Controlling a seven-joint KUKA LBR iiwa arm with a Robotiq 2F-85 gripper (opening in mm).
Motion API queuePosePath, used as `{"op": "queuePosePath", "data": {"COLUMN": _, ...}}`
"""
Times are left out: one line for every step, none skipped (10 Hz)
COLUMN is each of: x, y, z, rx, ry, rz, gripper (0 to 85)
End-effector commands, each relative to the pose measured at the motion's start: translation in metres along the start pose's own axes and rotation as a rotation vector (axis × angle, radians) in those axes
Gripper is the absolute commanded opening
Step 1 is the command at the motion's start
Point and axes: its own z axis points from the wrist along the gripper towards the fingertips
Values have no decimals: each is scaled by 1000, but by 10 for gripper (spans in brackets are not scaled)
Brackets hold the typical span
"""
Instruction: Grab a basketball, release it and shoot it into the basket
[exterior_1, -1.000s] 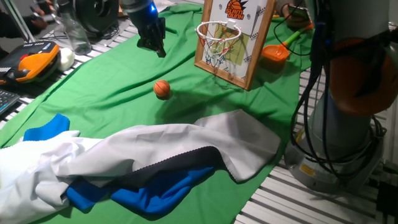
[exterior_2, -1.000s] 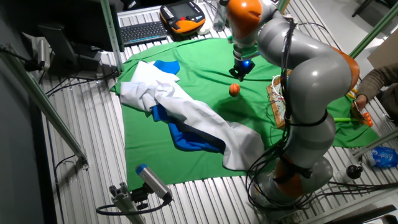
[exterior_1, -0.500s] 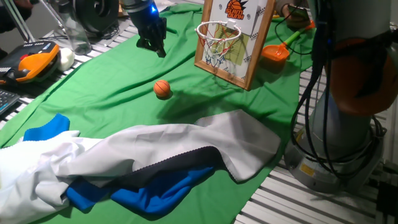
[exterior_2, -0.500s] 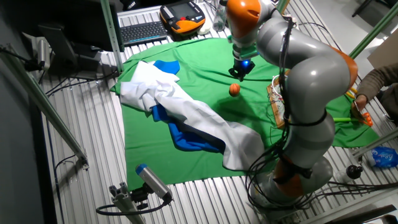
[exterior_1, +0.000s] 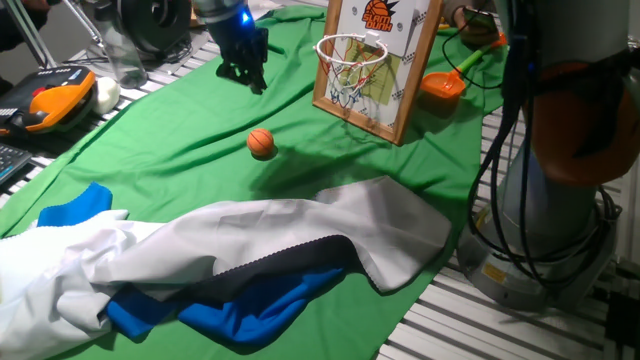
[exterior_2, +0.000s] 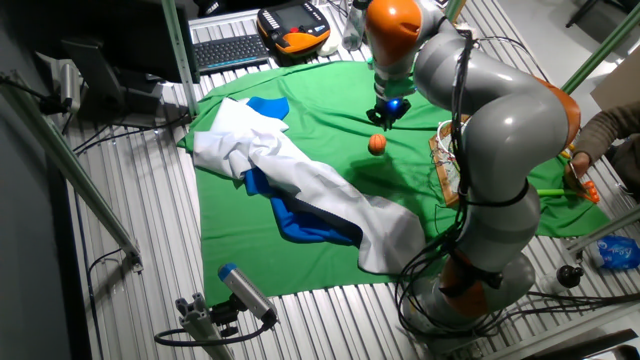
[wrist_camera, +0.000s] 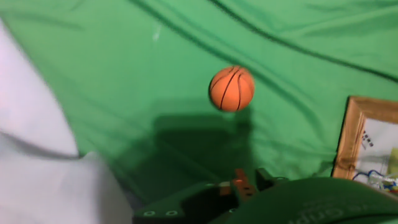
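The basketball (exterior_1: 261, 142) is left free on the green cloth (exterior_1: 180, 140) of the counter, short of the basket (exterior_1: 350, 60), while the gripper (exterior_1: 243, 72) is held above it, jaws empty, their spread indiscernible.

basketball (exterior_1: 261, 143): open cloth all round | basket (exterior_1: 350, 52): near | crumpled fabric (exterior_1: 250, 250): seemingly well apart

A matt, creased green cloth (exterior_1: 180, 130) covers the ribbed metal table (exterior_2: 130, 250), bearing a smooth orange basketball with thin dark seams (wrist_camera: 231, 89), a wood-framed backboard with white net (exterior_1: 375, 65), soft rumpled white and blue fabric (exterior_1: 230, 250), beside the glossy grey-and-orange arm casing (exterior_2: 500, 130).
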Motion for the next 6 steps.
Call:
{"op": "queuePosePath", "data": {"x": -7, "y": 0, "z": 6, "rx": 6, "ry": -7, "rz": 3, "gripper": 680}}
{"op": "queuePosePath", "data": {"x": -17, "y": -1, "z": 16, "rx": 8, "ry": 18, "rz": 19, "gripper": 680}}
{"op": "queuePosePath", "data": {"x": -25, "y": -3, "z": 28, "rx": 7, "ry": 7, "rz": 14, "gripper": 850}}
{"op": "queuePosePath", "data": {"x": -31, "y": -7, "z": 41, "rx": 3, "ry": -10, "rz": 0, "gripper": 850}}
{"op": "queuePosePath", "data": {"x": -35, "y": -9, "z": 52, "rx": -13, "ry": -15, "rz": 5, "gripper": 850}}
{"op": "queuePosePath", "data": {"x": -38, "y": -9, "z": 62, "rx": -4, "ry": -23, "rz": 14, "gripper": 850}}
